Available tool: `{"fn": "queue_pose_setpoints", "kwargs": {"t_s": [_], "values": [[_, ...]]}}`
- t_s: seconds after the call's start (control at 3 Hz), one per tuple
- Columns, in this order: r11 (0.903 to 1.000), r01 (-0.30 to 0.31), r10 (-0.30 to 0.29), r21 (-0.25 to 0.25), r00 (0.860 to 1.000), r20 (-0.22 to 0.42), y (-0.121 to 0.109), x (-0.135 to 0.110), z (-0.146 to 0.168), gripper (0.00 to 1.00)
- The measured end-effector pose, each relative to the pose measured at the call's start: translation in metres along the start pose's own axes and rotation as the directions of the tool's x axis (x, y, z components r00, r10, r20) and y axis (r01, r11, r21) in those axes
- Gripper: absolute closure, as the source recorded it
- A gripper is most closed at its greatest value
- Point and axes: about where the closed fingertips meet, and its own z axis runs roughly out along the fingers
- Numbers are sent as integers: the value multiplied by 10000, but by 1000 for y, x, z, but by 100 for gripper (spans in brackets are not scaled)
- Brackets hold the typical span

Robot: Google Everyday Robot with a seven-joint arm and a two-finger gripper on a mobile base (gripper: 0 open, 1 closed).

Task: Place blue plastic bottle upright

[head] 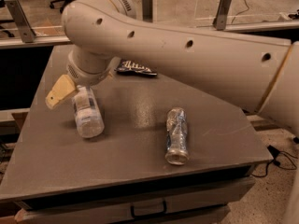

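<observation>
No legible lettering on chip bag (pixel 136 68) or blue plastic bottle (pixel 87 113) beside the pincer (pixel 65 93)

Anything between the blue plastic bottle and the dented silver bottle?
Only bare tabletop, in the camera view; gripper at the far end of the blue plastic bottle.

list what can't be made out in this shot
- blue plastic bottle, camera view: cap end hidden behind the gripper at left rear of the table; label text too small to read
- chip bag, camera view: rear part covered by the robot arm; print unreadable
- crushed bottle, camera view: whether capped, too small to tell
- table, camera view: front left corner cut by the edge
</observation>
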Motion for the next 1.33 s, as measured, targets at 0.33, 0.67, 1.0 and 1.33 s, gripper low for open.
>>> {"fn": "queue_pose_setpoints", "kwargs": {"t_s": [0.33,0.67,1.0,1.33], "values": [[9905,-1378,1376,-32,9899,-351,4,0,13,0],[9786,-2048,2057,192,9745,-897,1,3,24,0],[9712,-2315,2373,558,9607,-1443,0,5,30,19],[9681,-2335,2462,908,9538,-1723,-4,6,29,41]]}}
